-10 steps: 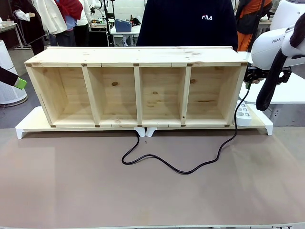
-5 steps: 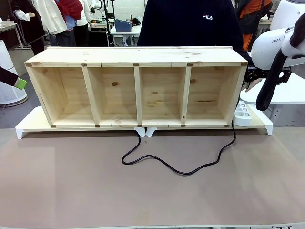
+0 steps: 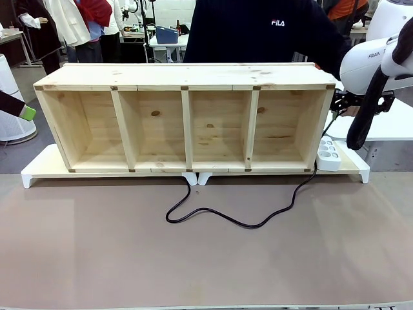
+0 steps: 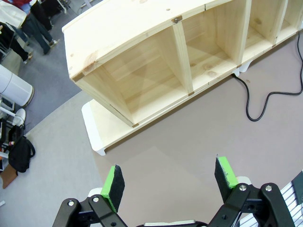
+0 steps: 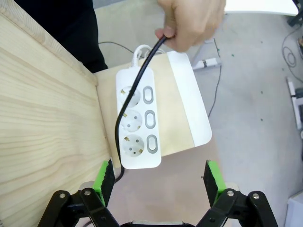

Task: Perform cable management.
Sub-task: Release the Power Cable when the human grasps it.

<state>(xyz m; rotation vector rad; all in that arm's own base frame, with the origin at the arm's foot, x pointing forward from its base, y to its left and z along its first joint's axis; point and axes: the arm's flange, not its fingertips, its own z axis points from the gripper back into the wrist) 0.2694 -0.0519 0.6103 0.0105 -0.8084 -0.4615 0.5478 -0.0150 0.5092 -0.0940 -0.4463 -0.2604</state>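
A brown table (image 3: 193, 258) is spread across the foreground, and on its far half a long wooden shelf (image 3: 187, 116) with four open compartments is laid on its side, carried on a low white-edged riser (image 3: 39, 169). Behind the shelf a person in a dark top (image 3: 258, 32) is stood at the far side of the table. The right arm (image 3: 374, 64) is seen at the shelf's right end, while a green pad of the left gripper (image 3: 27, 113) is glimpsed at the far left edge. The cable (image 3: 239, 221) is laid in a loose curve on the table in front of the shelf: it is led out from under the riser near the middle, looped to the left, swept rightward, and raised past the shelf's right end. In the right wrist view it is carried up over a white power strip (image 5: 137, 118) with three sockets that lies on the riser, and its upper end is gripped in the person's hand (image 5: 191, 23). The right gripper (image 5: 158, 182) is held above the strip with fingers spread wide and nothing between them. The left gripper (image 4: 170, 182) is held over bare table, its fingers likewise spread apart and empty.
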